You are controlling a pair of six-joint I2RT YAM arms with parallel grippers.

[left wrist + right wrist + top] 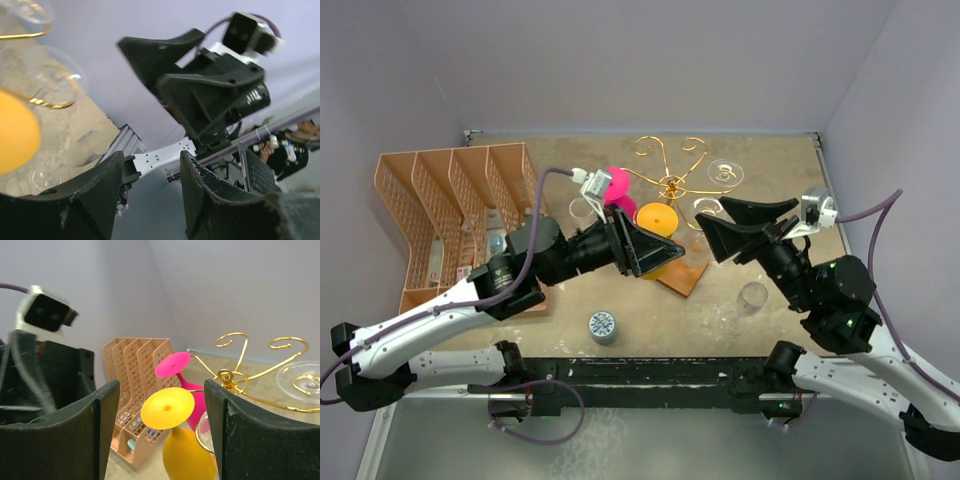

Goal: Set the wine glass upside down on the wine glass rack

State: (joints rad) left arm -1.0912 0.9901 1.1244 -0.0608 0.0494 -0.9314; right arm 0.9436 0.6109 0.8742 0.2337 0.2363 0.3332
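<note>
A yellow opaque wine glass hangs bowl-down on the gold wire wine glass rack, its round foot caught in a scroll arm on the rack's near-left side, so this placement looks done. A pink opaque glass hangs just behind it. A clear glass hangs on the rack's far-right arm. One more clear stemmed glass lies on the speckled tabletop, to the right of the rack's flat brown wooden base, and probably comes next. The left gripper is just in front of the yellow glass, its matte black fingers apart and empty. The right gripper is just right of the rack's post, its fingers wide apart and empty.
</note>
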